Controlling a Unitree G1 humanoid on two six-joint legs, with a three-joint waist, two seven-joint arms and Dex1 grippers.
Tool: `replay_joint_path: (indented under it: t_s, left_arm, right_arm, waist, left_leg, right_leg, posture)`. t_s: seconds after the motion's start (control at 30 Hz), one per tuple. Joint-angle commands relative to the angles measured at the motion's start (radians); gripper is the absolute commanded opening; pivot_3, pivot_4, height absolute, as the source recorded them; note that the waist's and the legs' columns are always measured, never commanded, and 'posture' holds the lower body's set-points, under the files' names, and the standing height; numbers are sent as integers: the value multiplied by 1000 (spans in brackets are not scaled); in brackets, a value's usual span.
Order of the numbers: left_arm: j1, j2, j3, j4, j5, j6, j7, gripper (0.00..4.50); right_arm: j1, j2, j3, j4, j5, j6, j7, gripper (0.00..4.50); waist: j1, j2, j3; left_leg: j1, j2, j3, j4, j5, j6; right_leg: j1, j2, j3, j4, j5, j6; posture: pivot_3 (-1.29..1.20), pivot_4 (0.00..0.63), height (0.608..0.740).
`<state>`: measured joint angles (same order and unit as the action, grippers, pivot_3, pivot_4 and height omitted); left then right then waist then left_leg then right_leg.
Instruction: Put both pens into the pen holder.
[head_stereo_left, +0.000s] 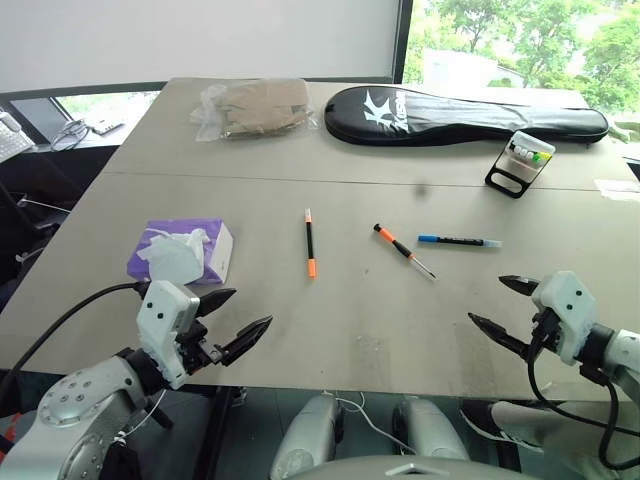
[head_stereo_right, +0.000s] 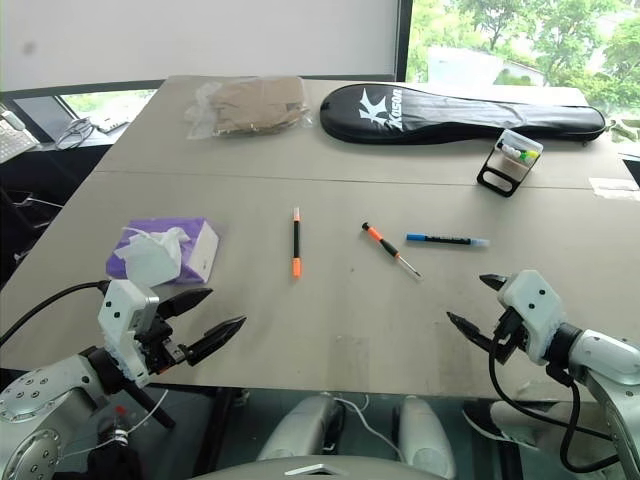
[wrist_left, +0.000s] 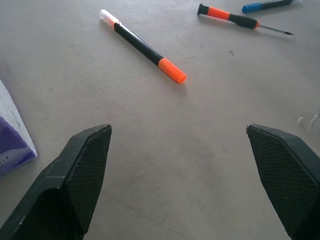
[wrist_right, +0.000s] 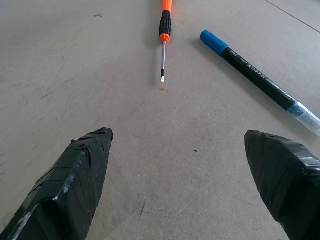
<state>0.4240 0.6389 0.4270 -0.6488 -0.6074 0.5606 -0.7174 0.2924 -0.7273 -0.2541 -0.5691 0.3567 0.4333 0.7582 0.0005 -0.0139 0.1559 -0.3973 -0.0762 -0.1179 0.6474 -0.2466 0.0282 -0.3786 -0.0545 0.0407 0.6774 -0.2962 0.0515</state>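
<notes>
Nothing done yet: orange pen (head_stereo_left: 310, 243) and blue pen (head_stereo_left: 459, 241) lie mid-frame on the counter (head_stereo_left: 350, 320), pen holder (head_stereo_left: 520, 161) waits upper right, left tool (head_stereo_left: 232, 322) and right tool (head_stereo_left: 505, 307) spread, empty.

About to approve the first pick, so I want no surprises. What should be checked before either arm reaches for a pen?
1. Left end effector open and empty: ok.
2. Right end effector open and empty: ok.
3. Orange-capped pen lying free on the table, nothing touching it: ok.
4. Blue-capped pen free: ok, though the orange-handled screwdriver lies close beside it and is not a pen.
5. Pen holder standing unobstructed: ok.
6. Room left inside the pen holder: cannot tell.
</notes>
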Motion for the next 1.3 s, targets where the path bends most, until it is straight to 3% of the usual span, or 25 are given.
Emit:
replay_joint_path:
  t_s: [0.03, 0.53, 0.77, 1.03, 1.2, 1.3]
  left_arm:
    - [-27, 3, -10, -13, -10, -12, 0, 4462]
    - [-117, -11, -72, -42, -25, 0, 62, 4462]
    - [-151, -7, -84, -92, -77, 13, 67, 4462]
    - [-140, 69, -85, -137, -149, -17, -69, 4462]
    - [-137, 84, -103, -125, -121, -39, -83, 4462]
    - [-127, 74, -110, -134, -122, -42, -69, 4500]
  right_arm:
    - [-32, 4, -5, -29, 4, -1, -16, 4500]
    - [-206, 33, 116, -17, 14, 56, -55, 4500]
    - [-370, 52, 217, -24, 70, 240, -77, 4500]
    - [-675, 150, 442, 187, 32, 423, -95, 4500]
    - [-798, 273, 556, 429, -101, 378, -186, 4500]
    - [-800, 283, 575, 496, -158, 330, -204, 3318]
  waist:
    - [1, 0, 0]
    - [11, 0, 0]
    - [8, 0, 1]
    - [8, 2, 2]
    - [5, 3, 2]
    - [5, 2, 2]
  left_leg:
    - [0, 0, 0, 0, 0, 0]
    - [0, 0, 0, 0, 0, 0]
    - [0, 0, 0, 0, 0, 0]
    - [0, 0, 0, -1, 0, 0]
    - [0, 0, 0, -3, 1, -1]
    - [0, -1, 0, -4, 2, -4]
  right_leg:
    - [0, 0, 0, 0, 0, 0]
    - [0, 0, 0, 0, 0, 0]
    - [0, 0, 0, 0, 0, 0]
    - [-2, 0, 0, 0, 0, -1]
    - [-2, 0, 0, -1, 0, -1]
    - [-3, 0, 0, -2, 0, -1]
  posture:
    - [0, 150, 740]
    - [0, 150, 740]
    - [0, 150, 740]
    - [0, 150, 740]
    - [0, 150, 740]
    - [0, 150, 740]
